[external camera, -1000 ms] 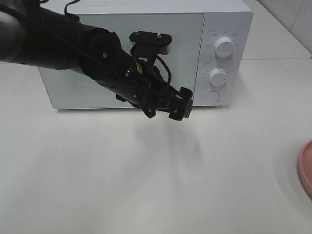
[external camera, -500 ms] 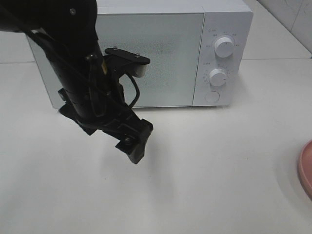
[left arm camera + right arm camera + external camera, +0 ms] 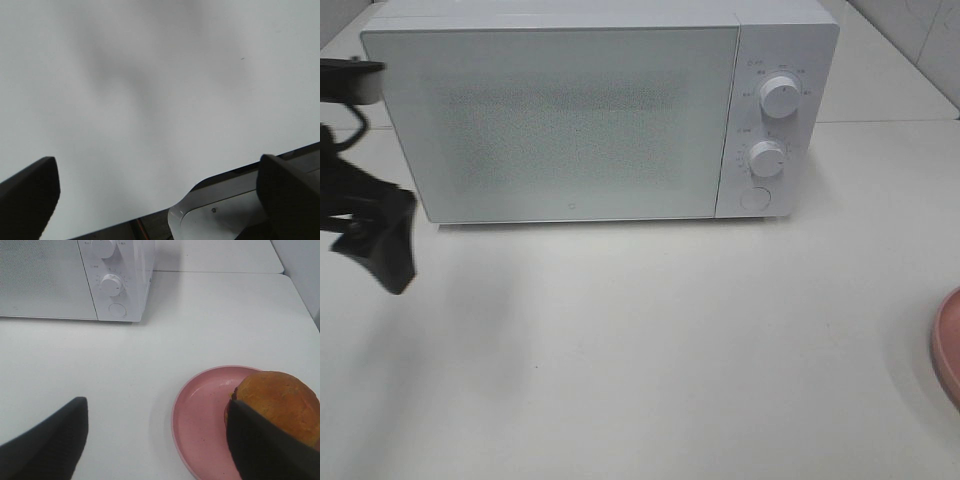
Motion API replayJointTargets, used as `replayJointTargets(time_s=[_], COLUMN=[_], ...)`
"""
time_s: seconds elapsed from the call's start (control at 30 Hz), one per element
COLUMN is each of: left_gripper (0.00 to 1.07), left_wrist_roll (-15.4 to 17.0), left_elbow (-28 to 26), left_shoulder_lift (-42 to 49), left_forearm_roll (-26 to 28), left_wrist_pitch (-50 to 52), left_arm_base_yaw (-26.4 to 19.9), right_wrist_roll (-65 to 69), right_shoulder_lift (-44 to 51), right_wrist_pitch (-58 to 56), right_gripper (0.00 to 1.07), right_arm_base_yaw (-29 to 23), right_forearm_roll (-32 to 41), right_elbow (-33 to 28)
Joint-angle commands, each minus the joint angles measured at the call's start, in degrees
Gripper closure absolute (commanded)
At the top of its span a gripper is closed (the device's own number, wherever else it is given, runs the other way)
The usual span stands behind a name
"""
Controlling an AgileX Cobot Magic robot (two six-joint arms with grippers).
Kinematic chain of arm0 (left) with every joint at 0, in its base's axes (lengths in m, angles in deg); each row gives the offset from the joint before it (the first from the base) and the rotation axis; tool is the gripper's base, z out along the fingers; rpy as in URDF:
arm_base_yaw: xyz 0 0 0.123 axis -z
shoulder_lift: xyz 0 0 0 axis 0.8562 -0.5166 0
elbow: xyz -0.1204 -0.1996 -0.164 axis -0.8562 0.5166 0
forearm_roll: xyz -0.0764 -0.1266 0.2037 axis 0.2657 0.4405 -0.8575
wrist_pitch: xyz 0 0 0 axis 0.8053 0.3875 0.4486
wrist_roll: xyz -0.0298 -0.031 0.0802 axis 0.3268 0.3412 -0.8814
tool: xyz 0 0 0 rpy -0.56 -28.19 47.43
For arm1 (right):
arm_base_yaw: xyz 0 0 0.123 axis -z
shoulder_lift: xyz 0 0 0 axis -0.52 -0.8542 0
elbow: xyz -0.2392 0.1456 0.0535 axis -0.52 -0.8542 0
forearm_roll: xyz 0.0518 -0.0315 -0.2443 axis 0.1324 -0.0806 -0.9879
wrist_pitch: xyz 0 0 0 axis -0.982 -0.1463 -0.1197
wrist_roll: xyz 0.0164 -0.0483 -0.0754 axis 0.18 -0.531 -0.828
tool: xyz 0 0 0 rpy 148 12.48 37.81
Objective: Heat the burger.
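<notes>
Right wrist view: right gripper (image 3: pixel 155 440) jaws spread, empty; burger (image 3: pixel 277 400) on plate (image 3: pixel 200 420) just beside one finger, desk (image 3: pixel 210 325) beyond, microwave (image 3: pixel 75 280) farthest, door closed. Left gripper (image 3: pixel 375 240) jaws spread, far off. Right arm is nearer.

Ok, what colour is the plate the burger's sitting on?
Pink. The plate under the burger shows best in the right wrist view.

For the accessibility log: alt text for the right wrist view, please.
A burger sits on a pink plate on a white table, beside one of the open end effector fingers. A closed white microwave stands beyond.
</notes>
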Motion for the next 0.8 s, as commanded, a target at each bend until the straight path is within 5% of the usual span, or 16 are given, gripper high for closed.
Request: replayJointTargets(time_s=[0.03, 0.37, 0.63, 0.8], left_gripper=[0.06, 0.06, 0.06, 0.06], left_wrist_roll=[0.46, -1.55, -1.66, -1.60], left_elbow=[4.13, 21.43, 31.05, 31.91], left_shoulder_lift=[4.76, 30.02, 51.28, 60.10], left_forearm_roll=[0.52, -0.92, -2.98, -4.07], left_wrist_pitch=[-1.03, -0.11, 4.13, 2.75], left_arm_base_yaw=[-4.81, -19.60, -19.65, -19.65], right_wrist_roll=[0.29, 0.29, 0.29, 0.29], right_shoulder_lift=[1.72, 1.72, 1.72, 1.72], right_wrist_pitch=[0.92, 0.92, 0.92, 0.92], right_gripper=[0.31, 0.31, 0.31, 0.31], right_arm_base_yaw=[0.34, 0.34, 0.34, 0.34], right_forearm_roll=[0.23, 0.23, 0.23, 0.23], right_elbow=[0.00, 0.00, 0.00, 0.00])
